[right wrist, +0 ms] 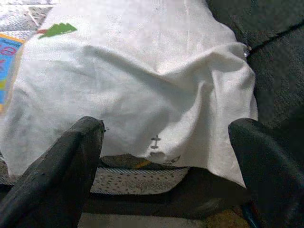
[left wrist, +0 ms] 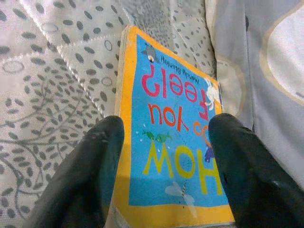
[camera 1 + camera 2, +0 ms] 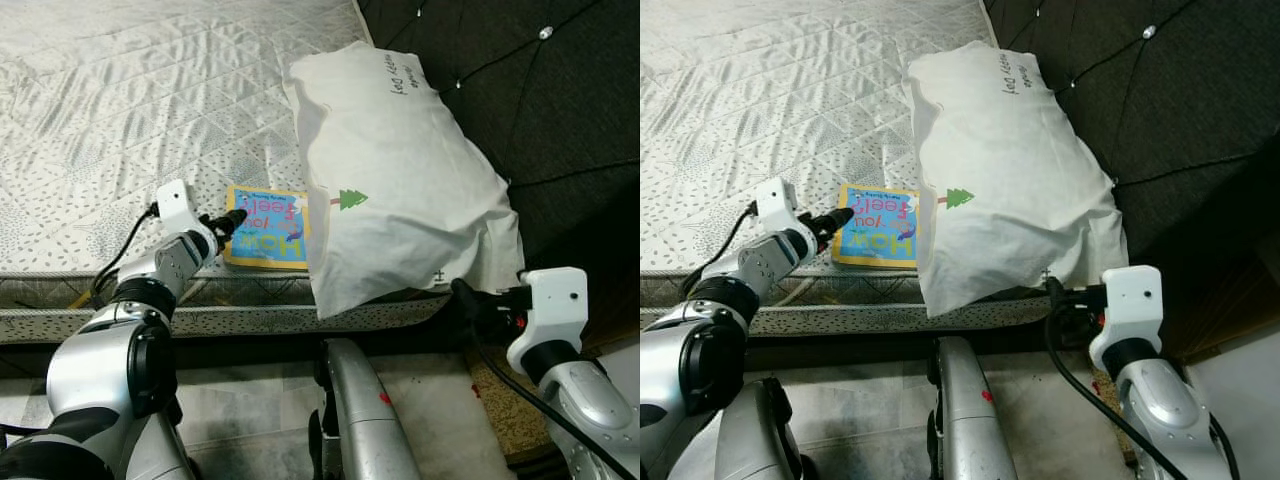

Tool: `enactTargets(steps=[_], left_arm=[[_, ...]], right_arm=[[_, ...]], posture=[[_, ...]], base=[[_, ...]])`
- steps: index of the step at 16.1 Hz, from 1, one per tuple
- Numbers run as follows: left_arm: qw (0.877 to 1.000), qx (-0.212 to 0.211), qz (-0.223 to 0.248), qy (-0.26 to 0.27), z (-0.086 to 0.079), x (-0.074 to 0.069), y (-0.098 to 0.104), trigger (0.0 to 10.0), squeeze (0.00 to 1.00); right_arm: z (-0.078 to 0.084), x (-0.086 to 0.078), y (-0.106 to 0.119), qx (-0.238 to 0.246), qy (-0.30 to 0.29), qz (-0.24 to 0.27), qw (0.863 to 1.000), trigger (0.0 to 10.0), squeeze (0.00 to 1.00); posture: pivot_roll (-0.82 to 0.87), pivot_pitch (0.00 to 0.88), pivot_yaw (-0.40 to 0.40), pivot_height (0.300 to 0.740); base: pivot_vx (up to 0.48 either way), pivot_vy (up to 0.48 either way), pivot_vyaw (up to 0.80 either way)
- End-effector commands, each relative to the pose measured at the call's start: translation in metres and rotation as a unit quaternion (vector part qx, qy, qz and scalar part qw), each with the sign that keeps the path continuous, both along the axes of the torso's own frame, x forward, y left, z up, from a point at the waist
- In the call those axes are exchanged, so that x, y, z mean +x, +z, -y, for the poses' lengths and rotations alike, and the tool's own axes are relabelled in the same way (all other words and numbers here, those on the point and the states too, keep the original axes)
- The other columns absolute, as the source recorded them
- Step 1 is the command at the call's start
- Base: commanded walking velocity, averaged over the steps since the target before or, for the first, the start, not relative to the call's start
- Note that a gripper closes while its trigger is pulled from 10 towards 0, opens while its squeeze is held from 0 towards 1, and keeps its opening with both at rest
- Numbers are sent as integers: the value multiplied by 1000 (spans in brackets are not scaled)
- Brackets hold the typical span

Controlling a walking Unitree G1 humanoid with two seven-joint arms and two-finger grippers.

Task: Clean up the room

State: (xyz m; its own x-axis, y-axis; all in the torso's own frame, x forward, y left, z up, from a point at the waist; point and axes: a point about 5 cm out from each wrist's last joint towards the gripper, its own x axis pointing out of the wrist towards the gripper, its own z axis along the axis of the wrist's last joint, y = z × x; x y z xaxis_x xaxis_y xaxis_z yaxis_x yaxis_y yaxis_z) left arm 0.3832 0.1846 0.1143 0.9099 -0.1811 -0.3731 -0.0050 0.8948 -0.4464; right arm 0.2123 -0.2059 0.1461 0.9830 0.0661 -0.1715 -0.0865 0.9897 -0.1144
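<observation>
— Where's the book [image 3: 267,227] sitting?
— Lower centre, near the mattress [image 3: 120,110] front edge, its right side against the pillow [image 3: 400,170]. The left hand [image 3: 232,220] is reaching it, fingers [image 2: 85,175] spread, gripping nothing.
— And the right hand [image 1: 166,161]?
— Gaping wide below the pillow's overhanging corner; its wrist view is showing mostly the pillow.

book cover [image 2: 175,147]: "how do you feel?" | pillow [image 3: 400,170]: handwriting, unreadable

A quilted mattress [image 3: 120,90]; at its right end, a dark tufted headboard [image 3: 540,90]; below, floor [image 3: 250,400].
</observation>
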Motion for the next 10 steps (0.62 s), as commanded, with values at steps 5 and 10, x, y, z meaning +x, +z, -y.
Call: enactTargets(steps=[5,10], left_arm=[[998,64,12,18,-7,-6,-9,10000,1000],[978,175,53,103,-39,-16,1,10000,1000]], right_arm=[[-11,20,-9,21,0,13,1000,10000,0],[-25,48,-24,62,6,12,998,10000,0]], posture=[[-230,51,-128,552],[-74,0,-86,552]], base=[[0,0,0],[0,0,0]])
